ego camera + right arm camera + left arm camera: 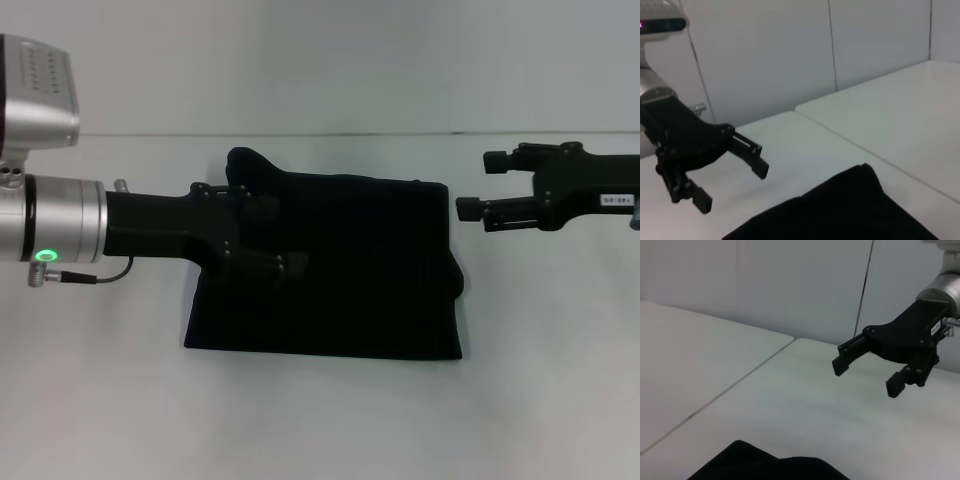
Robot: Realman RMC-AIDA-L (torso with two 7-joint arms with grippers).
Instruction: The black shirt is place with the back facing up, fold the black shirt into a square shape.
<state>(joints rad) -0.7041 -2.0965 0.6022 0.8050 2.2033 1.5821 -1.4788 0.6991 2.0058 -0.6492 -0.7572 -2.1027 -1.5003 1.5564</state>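
Lying between both open grippers, left gripper (268, 238) and right gripper (478, 187): black shirt (350, 270).

A plain test room or lab, by the look of it: a wide white bench (330, 420) with a seam running where two tops meet, and bare pale wall panels (765, 55) with thin vertical joints behind. Nothing homely about, just smooth clean surfaces and machine arms over the bench.
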